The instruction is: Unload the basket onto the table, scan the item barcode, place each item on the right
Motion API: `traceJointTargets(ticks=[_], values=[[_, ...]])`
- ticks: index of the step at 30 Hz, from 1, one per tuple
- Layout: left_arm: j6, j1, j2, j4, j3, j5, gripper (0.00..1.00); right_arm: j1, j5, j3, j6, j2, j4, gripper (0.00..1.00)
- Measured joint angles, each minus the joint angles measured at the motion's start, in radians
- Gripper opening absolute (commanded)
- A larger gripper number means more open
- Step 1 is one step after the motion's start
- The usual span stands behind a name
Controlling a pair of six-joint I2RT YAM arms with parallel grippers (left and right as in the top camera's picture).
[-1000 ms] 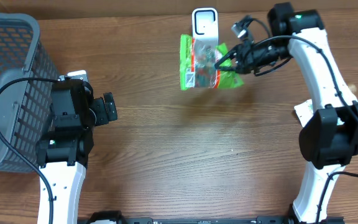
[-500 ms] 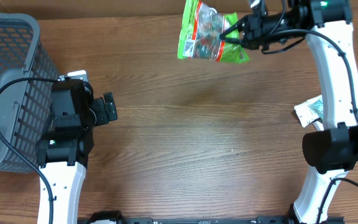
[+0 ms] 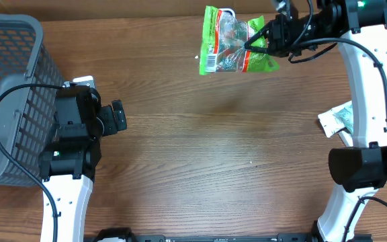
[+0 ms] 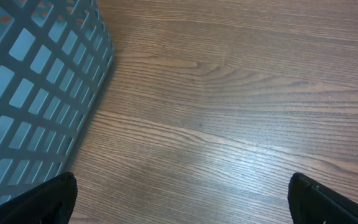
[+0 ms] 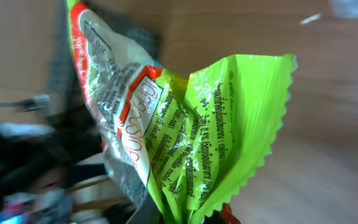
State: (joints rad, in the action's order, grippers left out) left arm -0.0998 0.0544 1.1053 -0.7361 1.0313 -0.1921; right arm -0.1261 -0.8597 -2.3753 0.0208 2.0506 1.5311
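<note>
A green and clear snack bag (image 3: 237, 48) hangs in the air at the far edge of the table, pinched near its middle by my right gripper (image 3: 261, 42), which is shut on it. A white barcode label (image 3: 210, 62) shows at the bag's lower left corner. Just a sliver of the white scanner (image 3: 228, 11) peeks out behind the bag's top. In the right wrist view the crumpled bag (image 5: 185, 124) fills the frame above my right gripper (image 5: 185, 218). My left gripper (image 3: 116, 117) rests open at the left, holding nothing, with bare table between its fingertips (image 4: 48, 199).
A grey mesh basket (image 3: 5, 81) stands at the left edge, close beside the left arm; its wall (image 4: 36, 81) shows in the left wrist view. A small white and green packet (image 3: 338, 119) lies at the right, near the right arm.
The right arm has risen and carried the bag toward the far edge and slightly right; the bag now covers most of the scanner. The left arm has not moved.
</note>
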Motion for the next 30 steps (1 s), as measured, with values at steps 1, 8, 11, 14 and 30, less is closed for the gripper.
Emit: traceJointTargets(ticks=[1,8,11,14,30], values=[[0.0,0.0,0.0,0.0,0.0,0.0,1.0,-0.008,0.051,0.0,0.002,0.0,-0.021,0.04],[0.0,0.0,0.0,0.0,0.0,0.0,1.0,-0.158,0.677,0.001,-0.016,0.0,-0.266,0.04],[0.0,0.0,0.0,0.0,0.0,0.0,1.0,-0.243,0.958,0.002,-0.002,0.008,-0.399,0.04],[0.0,0.0,0.0,0.0,0.0,0.0,1.0,-0.297,1.146,0.002,0.06,0.031,-0.527,0.04],[0.0,0.0,0.0,0.0,0.0,0.0,1.0,-0.306,1.433,0.002,0.643,0.284,-0.915,0.04]])
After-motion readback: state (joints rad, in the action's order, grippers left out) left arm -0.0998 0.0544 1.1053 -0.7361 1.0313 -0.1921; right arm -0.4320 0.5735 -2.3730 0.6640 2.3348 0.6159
